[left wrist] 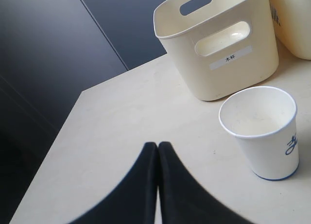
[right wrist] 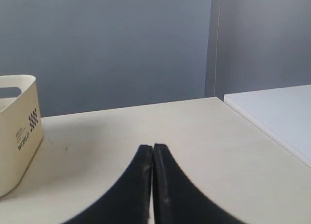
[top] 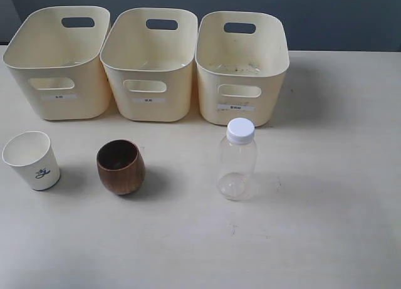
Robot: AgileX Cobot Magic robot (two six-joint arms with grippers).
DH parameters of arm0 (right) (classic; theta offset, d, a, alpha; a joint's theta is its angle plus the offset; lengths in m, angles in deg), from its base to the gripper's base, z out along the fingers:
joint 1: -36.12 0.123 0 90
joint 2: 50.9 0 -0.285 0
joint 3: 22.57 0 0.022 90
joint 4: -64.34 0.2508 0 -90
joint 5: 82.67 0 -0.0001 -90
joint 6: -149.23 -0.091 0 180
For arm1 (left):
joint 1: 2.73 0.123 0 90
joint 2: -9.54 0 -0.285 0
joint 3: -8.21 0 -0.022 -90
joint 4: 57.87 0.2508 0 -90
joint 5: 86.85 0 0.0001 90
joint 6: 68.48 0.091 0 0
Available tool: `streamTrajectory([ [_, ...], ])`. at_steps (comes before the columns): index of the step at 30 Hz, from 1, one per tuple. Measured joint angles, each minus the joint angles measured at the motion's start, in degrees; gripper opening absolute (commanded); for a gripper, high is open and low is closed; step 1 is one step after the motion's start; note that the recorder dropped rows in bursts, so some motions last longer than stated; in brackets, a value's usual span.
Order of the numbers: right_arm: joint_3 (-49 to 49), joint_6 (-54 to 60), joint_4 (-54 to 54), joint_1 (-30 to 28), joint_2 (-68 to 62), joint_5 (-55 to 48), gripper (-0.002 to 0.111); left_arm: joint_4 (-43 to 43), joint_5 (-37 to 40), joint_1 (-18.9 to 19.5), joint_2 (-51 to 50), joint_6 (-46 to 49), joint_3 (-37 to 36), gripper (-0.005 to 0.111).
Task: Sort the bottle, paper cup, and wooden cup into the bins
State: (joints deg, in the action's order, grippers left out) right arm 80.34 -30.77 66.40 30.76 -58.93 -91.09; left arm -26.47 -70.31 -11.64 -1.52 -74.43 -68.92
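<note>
Nothing sorted yet: all three items stand upright on the table [top: 326, 239], in a row on the near side of the bins [top: 149, 63].

Paper cup [top: 32, 160] is far left, wooden cup [top: 121, 167] just right of it but apart, bottle [top: 237, 167] further right, in front of the right bin [top: 242, 66]. The bottle's long axis is vertical, cap up.

Left gripper [left wrist: 158, 151] has its fingers pressed together, holding nothing. In the left wrist view the paper cup [left wrist: 262, 129] sits near it, off to one side and slightly ahead, mouth up, w/ the left bin [left wrist: 218, 44] beyond. So the left arm looks nearer for the paper cup, probably the wooden cup too.

Right gripper [right wrist: 152, 153] is likewise closed tight and empty. Its cam shows only bare table and one bin's side [right wrist: 17, 131]; no task item in sight. Bottle is on its side of the scene, so likely its job.

Bins: left and middle [top: 149, 63] look empty. Right bin shows dark specks on the floor, can't tell what. Labels too small to read in the exterior view.

Jaws must spread before any grasp.
</note>
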Motion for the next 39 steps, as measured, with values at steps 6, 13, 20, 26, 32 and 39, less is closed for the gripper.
streamTrajectory([
  [6,0.0,0.0,6.59,0.0,0.0,5.04,0.001,0.0,0.0,0.0,0.0,0.0,0.0,0.0],
  [13,0.0,-2.74,30.55,0.0,0.0,10.58,0.001,0.0,0.0,0.0,0.0,0.0,0.0,0.0],
  [20,0.0,-3.16,35.61,0.0,0.0,12.59,0.001,0.0,0.0,0.0,0.0,0.0,0.0,0.0],
  [26,0.12,-3.25,35.25,0.0,0.0,16.06,0.001,0.0,0.0,0.0,0.0,0.0,0.0,0.0],
  [32,11.42,-3.25,26.96,0.0,-1.26,12.63,0.001,0.0,0.0,0.0,0.0,0.0,0.0,0.0],
  [39,34.17,8.84,21.45,1.27,-19.14,-5.87,0.001,0.0,0.0,0.0,0.0,0.0,0.0,0.0],
])
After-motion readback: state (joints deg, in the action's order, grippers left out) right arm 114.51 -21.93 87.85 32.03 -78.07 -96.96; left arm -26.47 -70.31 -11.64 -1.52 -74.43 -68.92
